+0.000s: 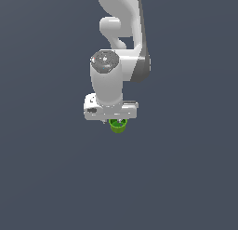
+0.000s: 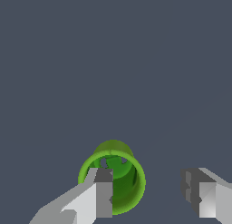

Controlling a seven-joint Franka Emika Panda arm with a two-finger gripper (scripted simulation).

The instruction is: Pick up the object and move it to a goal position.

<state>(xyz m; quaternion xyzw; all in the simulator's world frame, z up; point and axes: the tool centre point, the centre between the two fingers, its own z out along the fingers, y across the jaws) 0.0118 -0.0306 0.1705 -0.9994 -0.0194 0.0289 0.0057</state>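
Observation:
The object is a small bright green cup (image 1: 118, 125), hollow with a flared rim, standing upright on the dark grey floor just under the arm's white hand. In the wrist view the cup (image 2: 122, 173) is seen from above. My gripper (image 2: 147, 191) is open and empty, right above the cup. One finger (image 2: 103, 193) overlaps the cup's rim and opening. The other finger (image 2: 199, 196) stands well off to the cup's side, with bare floor between it and the cup. The cup is off-centre between the jaws. In the exterior view the gripper (image 1: 113, 121) is mostly hidden by the hand.
A plain dark grey floor (image 1: 186, 178) fills both views. The white arm (image 1: 118, 33) rises behind the hand in the exterior view. No other objects or goal marker show.

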